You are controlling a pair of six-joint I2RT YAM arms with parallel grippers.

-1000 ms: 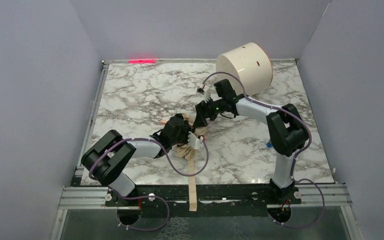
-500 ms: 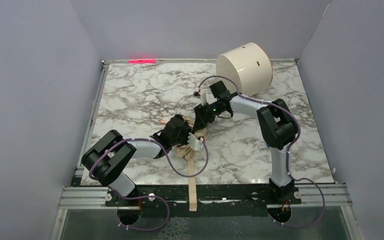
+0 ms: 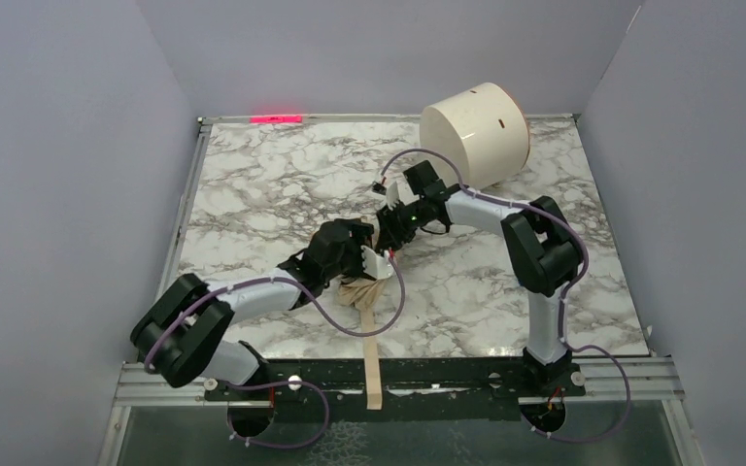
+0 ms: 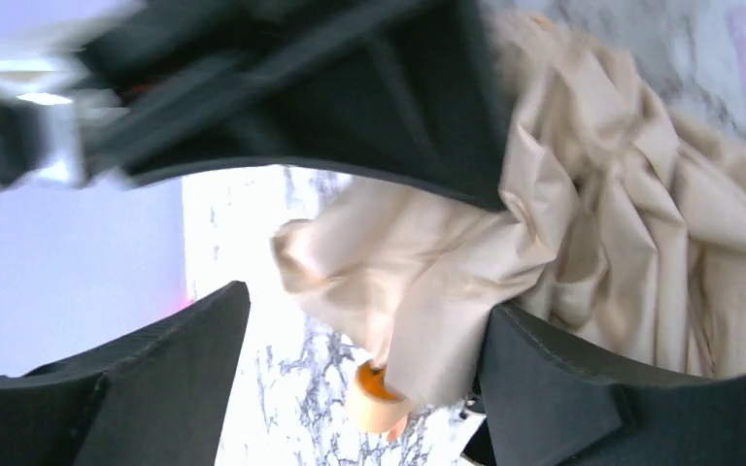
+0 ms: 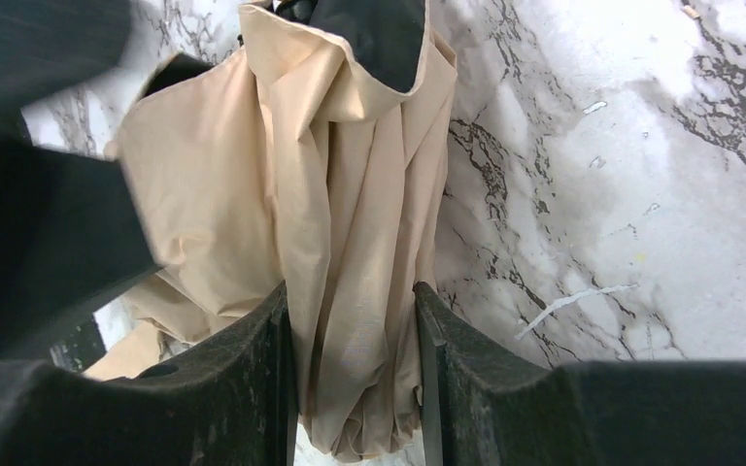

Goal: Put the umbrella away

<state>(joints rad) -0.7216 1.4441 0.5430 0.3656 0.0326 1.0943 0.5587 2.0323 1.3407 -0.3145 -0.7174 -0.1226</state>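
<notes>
Umbrella (image 3: 361,291) crumpled on desk (image 3: 253,194), centre of top view. Right end effector (image 5: 350,291) clamped on beige fabric bundle. Left end effector (image 4: 364,301) spread wide, fabric fold and peach knob (image 4: 379,403) between jaws.

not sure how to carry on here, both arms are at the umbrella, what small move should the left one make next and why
Probably lift the left jaws clear: they stand open around the umbrella fabric near its knob, while the right jaws pinch the bundle. That would free them for a new hold.
</notes>
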